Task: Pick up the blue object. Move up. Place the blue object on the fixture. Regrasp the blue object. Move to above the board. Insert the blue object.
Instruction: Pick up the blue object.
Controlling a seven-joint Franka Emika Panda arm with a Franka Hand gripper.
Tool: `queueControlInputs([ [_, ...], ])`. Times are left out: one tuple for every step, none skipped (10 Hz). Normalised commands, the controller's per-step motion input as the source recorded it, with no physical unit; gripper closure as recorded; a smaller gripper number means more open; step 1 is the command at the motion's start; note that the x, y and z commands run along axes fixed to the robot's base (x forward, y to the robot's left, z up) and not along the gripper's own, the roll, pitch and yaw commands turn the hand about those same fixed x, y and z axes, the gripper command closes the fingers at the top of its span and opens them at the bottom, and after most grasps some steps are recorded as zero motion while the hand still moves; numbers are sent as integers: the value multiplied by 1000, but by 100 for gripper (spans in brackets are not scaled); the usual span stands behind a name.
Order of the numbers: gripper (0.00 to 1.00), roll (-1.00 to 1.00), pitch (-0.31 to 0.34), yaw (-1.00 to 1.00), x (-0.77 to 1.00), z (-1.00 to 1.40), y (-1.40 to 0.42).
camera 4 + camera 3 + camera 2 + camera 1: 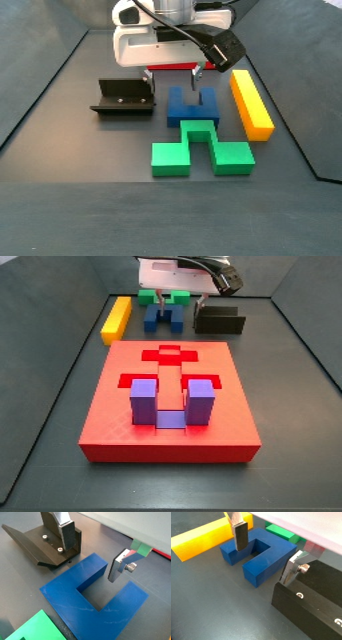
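The blue object [264,559] [87,599] lies flat on the dark floor, a dark blue U-shaped block, in both wrist views. My gripper [268,553] [93,552] is open just over it. One finger hangs at the U's slot. The other hangs outside the block on the fixture side, so one prong sits between them with gaps on both sides. The black fixture [308,604] [40,544] stands right beside the block. In the side views the gripper [179,78] is over the blue object [194,103] [167,320]. The red board [120,371] lies in front.
A long yellow bar [201,539] [250,100] lies on the block's far side from the fixture [123,97]. A green block [201,150] [37,629] sits close against the blue one. A purple U-shaped block [167,401] stands in the board's cut-out.
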Motion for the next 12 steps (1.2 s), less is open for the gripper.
queueControlInputs([
  [0, 163, 6, -74, -100, -174, 0],
  [0, 170, 3, -40, -114, -146, 0],
  [0, 141, 1, -31, -77, -117, 0],
  [0, 144, 6, -29, -60, -120, 0],
  [0, 141, 13, -23, -26, -123, 0],
  [0, 130, 13, -20, -20, -120, 0],
  [0, 131, 11, -20, -31, -123, 0],
  [0, 131, 13, -26, -60, -131, 0],
  [0, 127, 11, -31, -86, -114, 0],
  [0, 127, 11, -40, -103, -111, 0],
  [0, 123, 9, -34, -106, -109, 0],
  [0, 133, 4, -34, -149, -97, 0],
])
